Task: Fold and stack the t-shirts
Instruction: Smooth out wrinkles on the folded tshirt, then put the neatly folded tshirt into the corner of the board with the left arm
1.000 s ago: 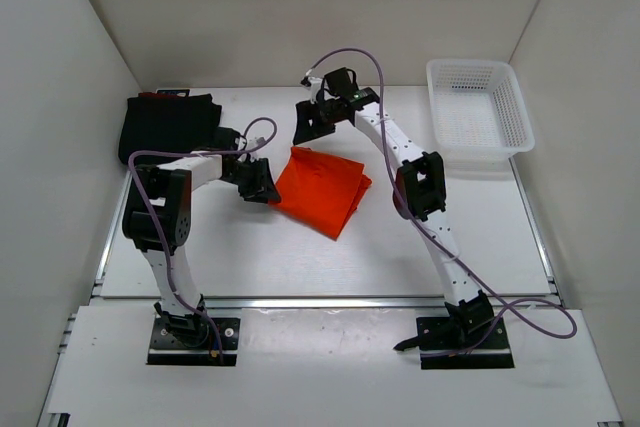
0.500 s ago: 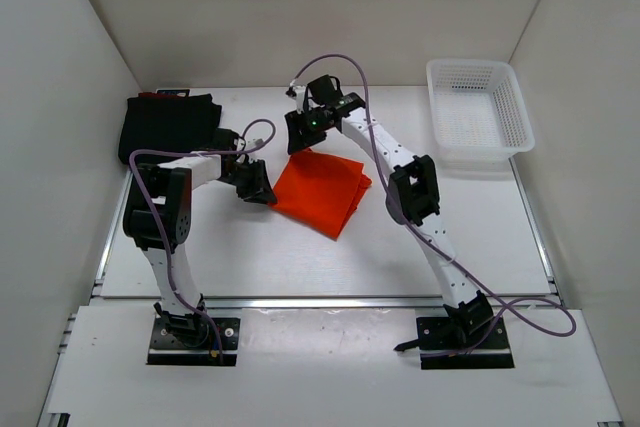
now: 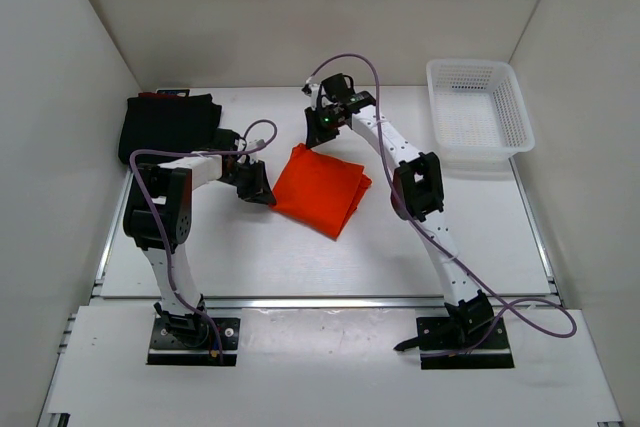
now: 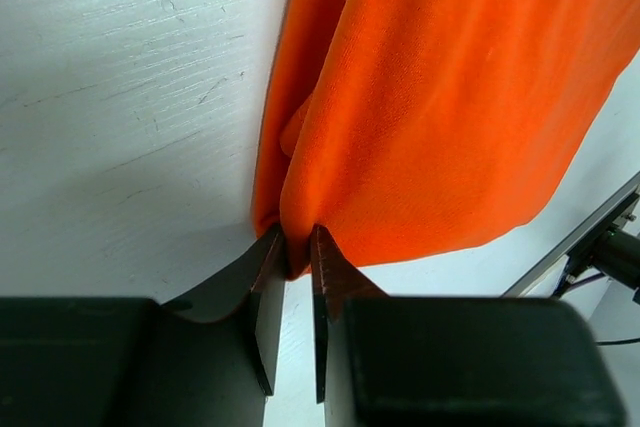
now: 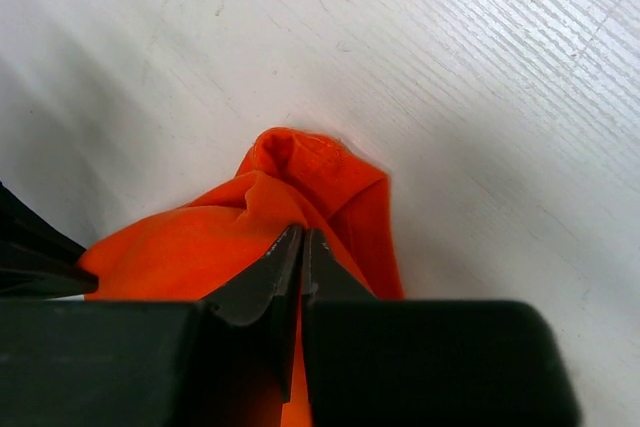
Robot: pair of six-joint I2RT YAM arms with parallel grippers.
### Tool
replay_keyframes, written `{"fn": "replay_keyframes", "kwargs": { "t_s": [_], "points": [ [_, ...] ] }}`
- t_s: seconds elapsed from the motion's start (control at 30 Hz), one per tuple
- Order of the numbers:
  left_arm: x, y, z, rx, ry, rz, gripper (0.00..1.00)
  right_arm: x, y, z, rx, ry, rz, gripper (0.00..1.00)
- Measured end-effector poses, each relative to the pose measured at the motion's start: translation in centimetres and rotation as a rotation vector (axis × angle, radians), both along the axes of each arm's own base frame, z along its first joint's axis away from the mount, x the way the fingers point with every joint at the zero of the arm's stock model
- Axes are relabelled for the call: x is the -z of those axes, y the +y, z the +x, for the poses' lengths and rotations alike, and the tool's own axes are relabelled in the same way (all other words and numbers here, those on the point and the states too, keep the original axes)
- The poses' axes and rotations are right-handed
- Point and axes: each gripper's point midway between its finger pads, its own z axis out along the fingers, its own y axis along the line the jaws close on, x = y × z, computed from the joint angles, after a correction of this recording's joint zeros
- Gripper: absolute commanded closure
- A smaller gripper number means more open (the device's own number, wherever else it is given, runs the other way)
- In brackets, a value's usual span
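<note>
The orange t-shirt (image 3: pixel 322 187) lies folded on the white table, near the middle. My left gripper (image 3: pixel 262 190) is at its left corner, and in the left wrist view its jaws pinch a fold of the orange cloth (image 4: pixel 420 97) at the hem, left gripper (image 4: pixel 298 239). My right gripper (image 3: pixel 318 135) is at the shirt's far corner. In the right wrist view it (image 5: pixel 301 235) is shut with the bunched orange cloth (image 5: pixel 300 172) caught at its tips. The black t-shirt (image 3: pixel 168 125) lies folded at the far left, with a sliver of dark red (image 3: pixel 150 95) at its far edge.
A white mesh basket (image 3: pixel 478 117) stands at the far right corner. White walls close in the table on the left, back and right. Purple cables loop off both arms over the cloth area.
My right gripper dipped onto the orange shirt's far corner and shut on it. My left gripper's jaws narrowed onto the left corner. The shirt itself has barely moved.
</note>
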Motion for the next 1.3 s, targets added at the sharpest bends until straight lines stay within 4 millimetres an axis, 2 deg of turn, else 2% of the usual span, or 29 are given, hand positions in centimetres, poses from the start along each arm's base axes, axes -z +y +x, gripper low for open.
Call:
{"fn": "replay_keyframes", "kwargs": {
  "t_s": [0.2,0.27,0.3,0.37,0.43,0.57,0.6,0.63,0.67,0.73,0.8,0.9,0.97,1.07,1.13,1.2,1.3],
  "points": [
    [0.1,0.1,-0.2,0.008,0.003,0.003,0.79,0.1,-0.7,0.5,0.022,0.000,-0.009,0.99],
    [0.1,0.1,-0.3,0.015,0.003,0.006,0.77,0.1,-0.9,0.8,0.039,0.000,-0.012,0.77],
    [0.1,0.1,-0.4,0.021,0.004,0.008,0.73,0.0,-1.1,1.0,0.050,-0.002,-0.014,0.71],
    [0.2,0.2,-0.7,0.035,0.009,0.014,0.62,-0.3,-1.7,1.6,0.073,-0.013,-0.019,0.60],
    [0.0,-0.1,-1.2,0.051,0.020,0.001,0.46,-0.8,-2.5,2.5,0.105,-0.035,-0.029,0.58],
    [-0.7,-0.7,-1.1,0.097,0.004,0.005,0.31,-1.9,-4.7,4.3,0.172,-0.076,-0.056,0.57],
    [-0.9,-0.8,-1.1,0.104,-0.001,0.010,0.14,-2.2,-5.4,4.7,0.193,-0.085,-0.069,0.57],
    [-1.2,-0.9,-1.0,0.115,-0.010,0.012,0.01,-2.4,-6.1,5.0,0.214,-0.092,-0.085,0.57],
    [-1.6,-1.0,-0.8,0.117,-0.013,0.013,0.02,-2.9,-7.0,5.1,0.236,-0.100,-0.106,0.56],
    [-2.7,-1.0,0.3,0.114,-0.042,0.021,0.01,-4.5,-8.9,5.4,0.285,-0.122,-0.145,0.56],
    [-4.0,-1.0,2.3,0.108,-0.107,0.041,0.01,-7.3,-10.4,5.5,0.321,-0.165,-0.160,0.55],
    [-6.2,-1.1,5.5,0.108,-0.224,0.086,0.01,-13.5,-12.5,4.9,0.368,-0.258,-0.151,0.55],
    [-7.1,-1.9,7.4,0.128,-0.270,0.100,0.01,-17.9,-13.4,3.8,0.389,-0.327,-0.137,0.56],
    [-6.5,-4.0,9.8,0.173,-0.282,0.103,0.01,-23.4,-14.0,1.3,0.396,-0.418,-0.116,0.55],
    [-4.3,-4.9,10.0,0.204,-0.234,0.116,0.01,-25.4,-13.7,-0.2,0.389,-0.457,-0.118,0.56],
    [-1.5,-5.1,9.1,0.235,-0.156,0.159,0.01,-26.2,-12.9,-1.5,0.373,-0.476,-0.127,0.56],
    [-1.8,-5.4,8.8,0.267,-0.133,0.183,0.01,-25.4,-11.7,-2.5,0.338,-0.479,-0.168,0.56]
  ]
}}
